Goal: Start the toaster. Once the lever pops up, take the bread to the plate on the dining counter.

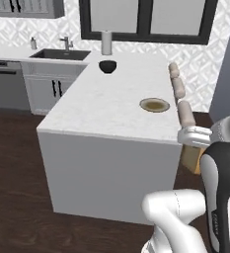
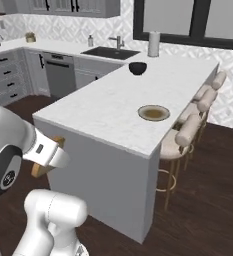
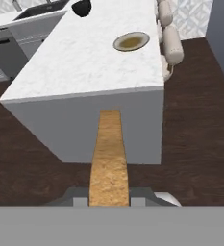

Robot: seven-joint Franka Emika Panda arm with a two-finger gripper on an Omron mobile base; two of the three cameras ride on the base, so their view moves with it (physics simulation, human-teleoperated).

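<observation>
— Bread [image 3: 109,158] nearest of all?
— Yes. Seen along the hand, a thin orange-brown slice with a grainy crumb stands edge-on between the fingertips, running straight out from the gripper [image 3: 109,201]. The jaws are drawn in narrow and pinch it by its near end.
— And from the base cameras?
— A tan corner of the slice pokes out under the white hand, low beside the dining counter [image 1: 106,116], in both views.
— The counter itself?
— A big rectangular slab, white with faint grey marbling, on plain pale grey sides. Its near end faces the hand; dark wood-plank floor lies between.
— Where is the plate [image 3: 131,41]?
— On the slab, toward its right edge, well beyond the bread. Round, shallow, pale beige rim, brownish centre.
— Anything around it?
— Cushioned cream stools [image 2: 186,131] with thin brass legs are tucked along that right edge. Farther down the slab sits a dark bowl [image 2: 137,68], then an upright white cylinder [image 2: 153,44] at the far end.
— And behind?
— A dark sink [image 2: 110,52] with a metal tap, grey cabinets, a patterned white tile wall, black-framed windows.
— Any writing?
— None that I can read.
</observation>
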